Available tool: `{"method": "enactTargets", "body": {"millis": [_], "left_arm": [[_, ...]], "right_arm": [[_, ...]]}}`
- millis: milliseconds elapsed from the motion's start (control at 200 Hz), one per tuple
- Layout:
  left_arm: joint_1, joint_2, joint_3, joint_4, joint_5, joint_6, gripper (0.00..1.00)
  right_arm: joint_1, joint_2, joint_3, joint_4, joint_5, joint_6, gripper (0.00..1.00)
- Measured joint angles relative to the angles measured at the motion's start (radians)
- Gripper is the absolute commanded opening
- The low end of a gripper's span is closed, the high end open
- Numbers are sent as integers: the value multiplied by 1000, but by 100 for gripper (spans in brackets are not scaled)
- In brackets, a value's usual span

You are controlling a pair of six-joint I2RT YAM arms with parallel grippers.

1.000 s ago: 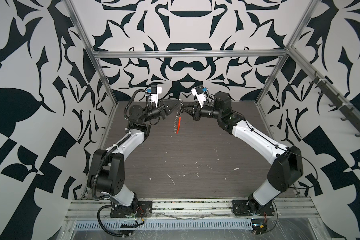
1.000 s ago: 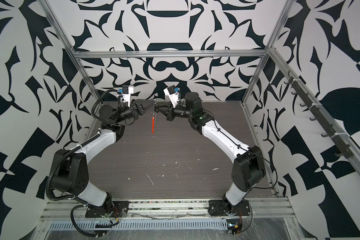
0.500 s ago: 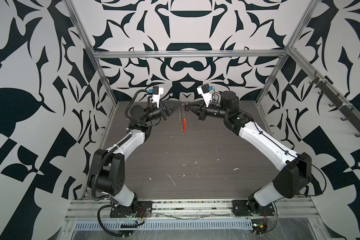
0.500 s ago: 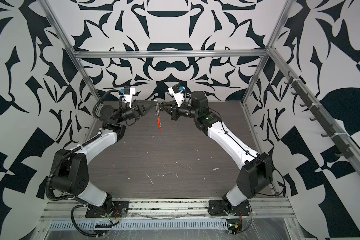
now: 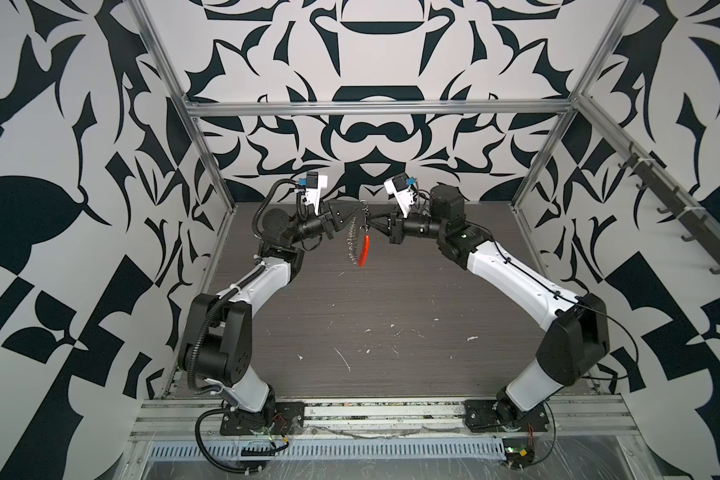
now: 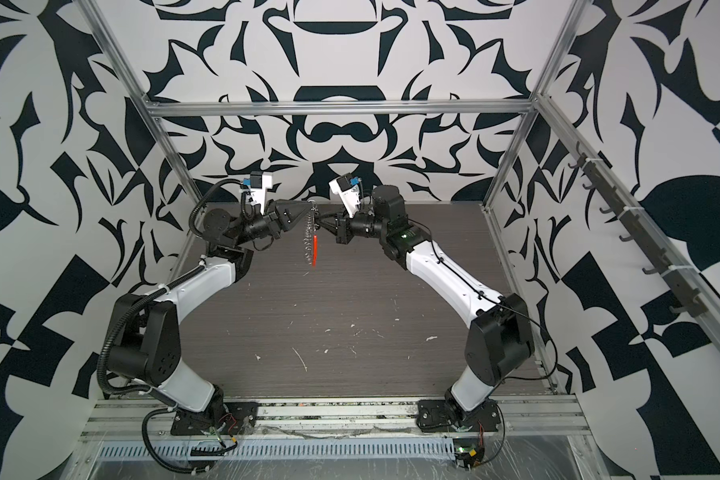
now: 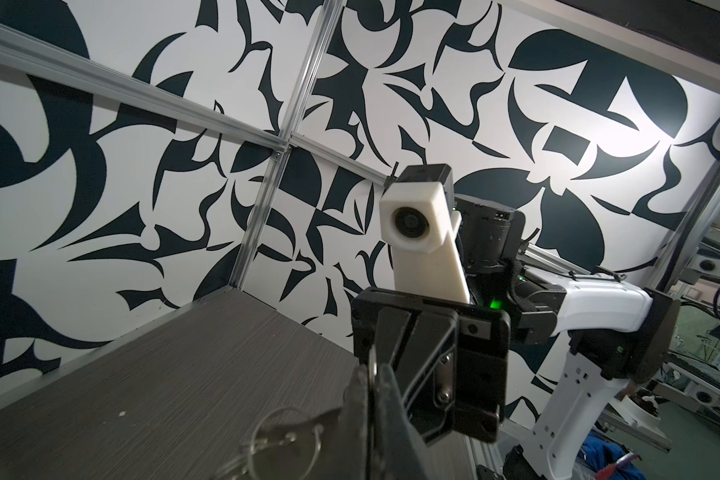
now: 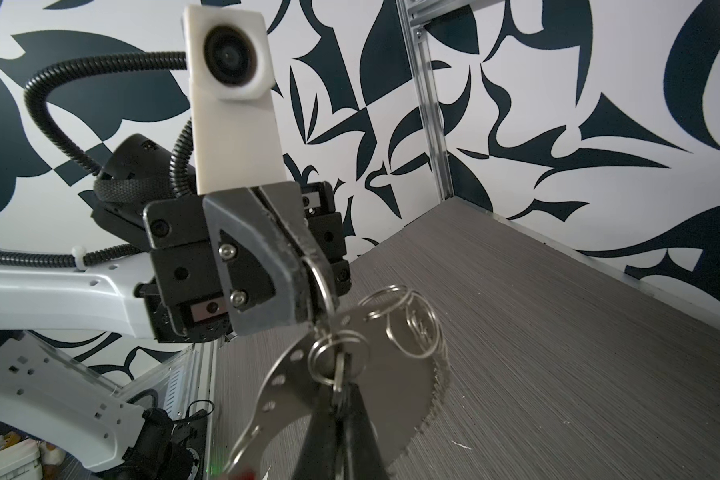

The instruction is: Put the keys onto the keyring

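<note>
Left pincer [image 5: 356, 210] is clenched on a ring at the top of the large oval silver-grey keyring [image 5: 364, 249], fringed with small split rings and carrying one curved orange-red segment. It dangles at the upper centre of both top views, above the dark wood-grain counter [image 5: 350, 324]. Right pincer [image 5: 374, 224] faces it from the right. Its tips are shut on a small split ring [image 8: 336, 365] at the loop's edge, seen close up in the right wrist view. The two pincers are almost nose to nose!
</note>
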Motion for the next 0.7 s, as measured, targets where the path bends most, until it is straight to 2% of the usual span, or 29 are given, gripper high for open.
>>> {"method": "enactTargets", "body": {"millis": [700], "left_arm": [[-4,26,0,37,2,-17,0]], "right_arm": [[34,37,39,-35,-2,-16,1]]}}
